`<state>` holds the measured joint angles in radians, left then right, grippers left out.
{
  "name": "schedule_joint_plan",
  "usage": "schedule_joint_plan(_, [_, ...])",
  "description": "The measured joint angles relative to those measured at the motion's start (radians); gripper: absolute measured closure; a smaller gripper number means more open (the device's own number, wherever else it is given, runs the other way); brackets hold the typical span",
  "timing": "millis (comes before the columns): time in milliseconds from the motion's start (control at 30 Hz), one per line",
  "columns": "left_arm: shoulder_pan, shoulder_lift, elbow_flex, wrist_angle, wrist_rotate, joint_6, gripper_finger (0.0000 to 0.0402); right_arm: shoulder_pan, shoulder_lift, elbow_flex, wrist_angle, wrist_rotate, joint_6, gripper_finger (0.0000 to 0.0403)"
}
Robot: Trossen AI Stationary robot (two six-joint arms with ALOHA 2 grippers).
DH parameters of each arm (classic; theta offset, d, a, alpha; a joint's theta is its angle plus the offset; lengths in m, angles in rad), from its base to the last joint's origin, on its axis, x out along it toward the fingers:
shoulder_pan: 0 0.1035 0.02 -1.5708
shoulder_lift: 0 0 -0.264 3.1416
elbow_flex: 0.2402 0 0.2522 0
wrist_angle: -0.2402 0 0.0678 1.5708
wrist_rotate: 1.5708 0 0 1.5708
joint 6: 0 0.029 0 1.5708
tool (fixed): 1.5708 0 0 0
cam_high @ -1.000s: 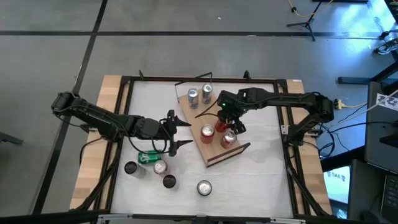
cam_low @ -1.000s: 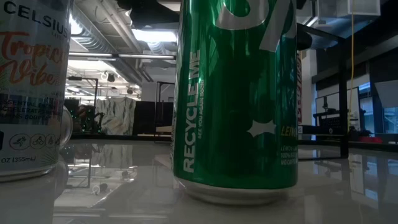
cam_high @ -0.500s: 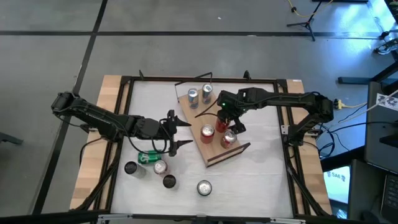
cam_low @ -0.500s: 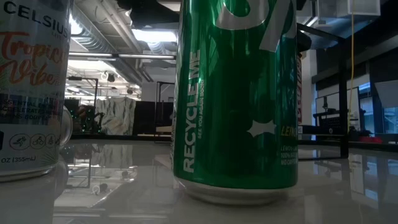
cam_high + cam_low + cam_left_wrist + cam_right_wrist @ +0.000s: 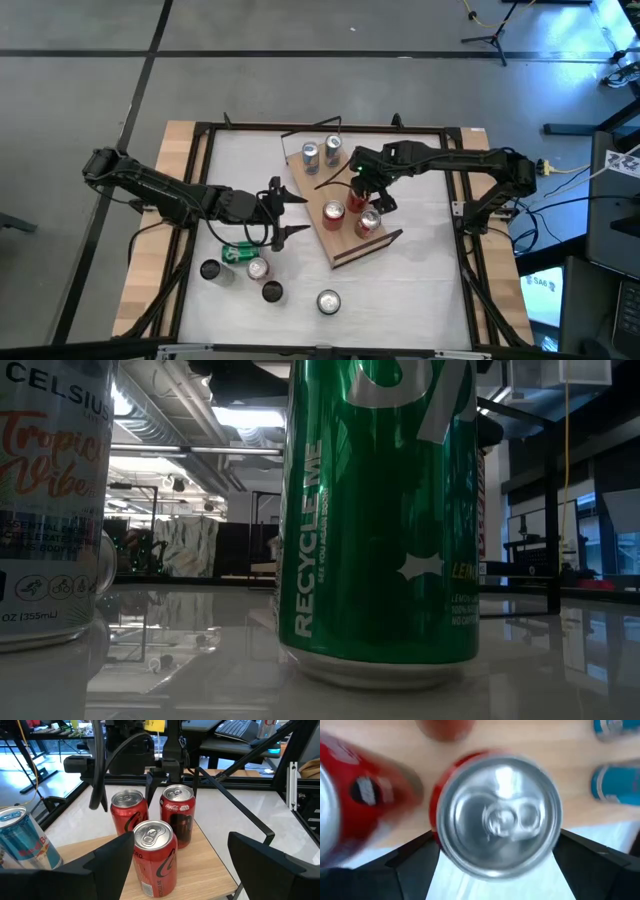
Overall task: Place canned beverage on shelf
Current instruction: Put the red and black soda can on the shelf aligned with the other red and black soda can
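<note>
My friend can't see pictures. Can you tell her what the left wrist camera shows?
Three red cans stand close together on a wooden shelf, and the right gripper hangs open around the top of the far left one. A blue can stands off to one side, and the left gripper's dark fingers frame the view.

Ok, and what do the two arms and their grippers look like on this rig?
Both arms are dark, slim and jointed. The left gripper ends in two thin, pointed black fingers, with a black cable looping beside its wrist. The right gripper is the same dark build, and a small green light glows near it.
</note>
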<state>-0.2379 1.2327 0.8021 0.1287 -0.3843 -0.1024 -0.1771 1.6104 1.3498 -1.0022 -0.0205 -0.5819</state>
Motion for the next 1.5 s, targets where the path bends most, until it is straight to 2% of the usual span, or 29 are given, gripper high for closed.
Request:
schedule_joint_plan(333, [0.000,0.000,0.000,0.000,0.000,0.000,0.0090,0.000,-0.003,0.111,-0.171,0.003,-0.003,0.0040])
schedule_joint_plan(567, [0.000,0.000,0.000,0.000,0.000,0.000,0.0090,-0.002,-0.003,0.192,-0.335,0.082,-0.004,0.0040])
schedule_joint_plan(833, [0.000,0.000,0.000,-0.001,0.000,0.000,0.0090,-0.111,-0.086,0.175,-0.365,0.049,-0.001,0.0040])
schedule_joint_plan(1067, [0.000,0.000,0.000,-0.002,0.000,0.000,0.0090,-0.282,-0.192,0.091,-0.233,-0.107,-0.005,0.0040])
schedule_joint_plan(1333, [0.000,0.000,0.000,-0.002,0.000,0.000,0.0090,-0.456,-0.233,-0.103,0.086,-0.362,-0.033,0.0040])
schedule_joint_plan(1500, [0.000,0.000,0.000,-0.002,0.000,0.000,0.0090,-0.495,-0.233,-0.238,0.303,-0.506,-0.028,0.0040])
